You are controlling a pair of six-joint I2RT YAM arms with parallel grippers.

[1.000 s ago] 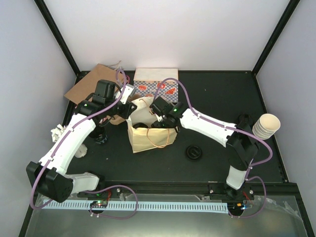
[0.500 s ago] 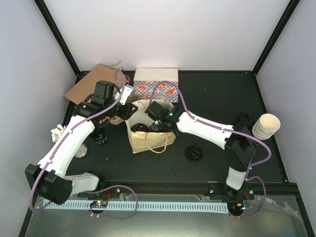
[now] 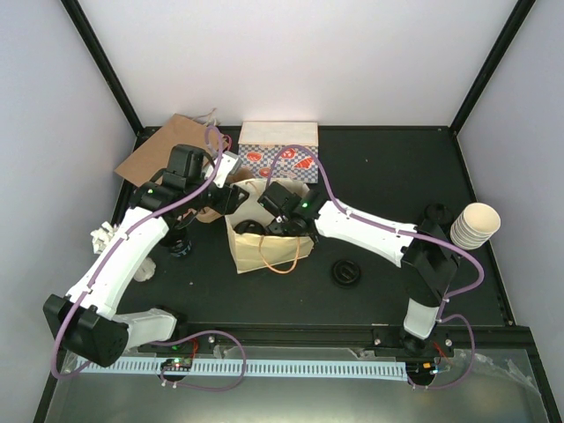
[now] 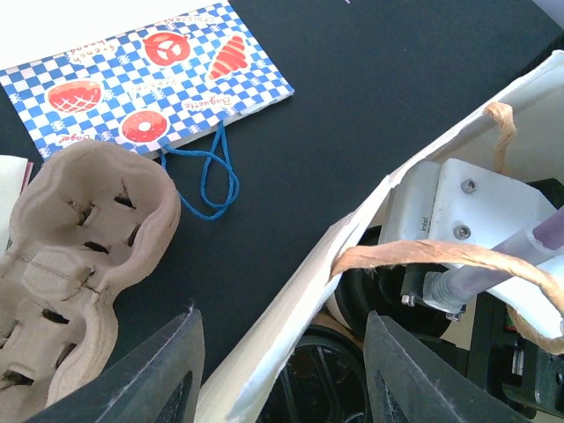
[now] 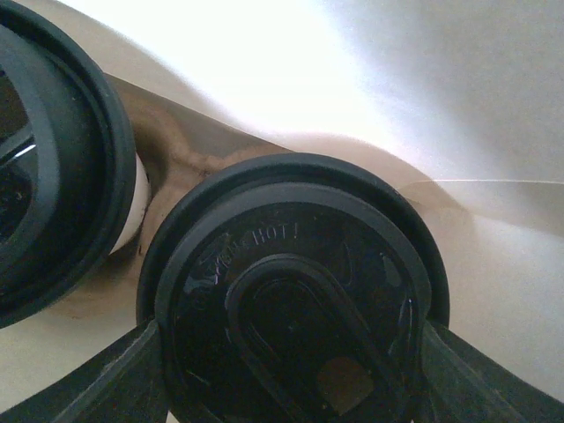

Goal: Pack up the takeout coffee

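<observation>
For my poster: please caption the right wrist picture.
Right gripper holds a black-lidded coffee cup beside another inside the bag.

Robot lab test booth: plain white walls (image 3: pixel 308 53), black frame posts (image 3: pixel 106 66), black tabletop (image 3: pixel 388 167).

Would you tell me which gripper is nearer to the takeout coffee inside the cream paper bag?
Right. The right gripper is inside the paper bag, fingers clasping the takeout coffee at its lid; the left gripper stands open astride the bag's rim.
</observation>
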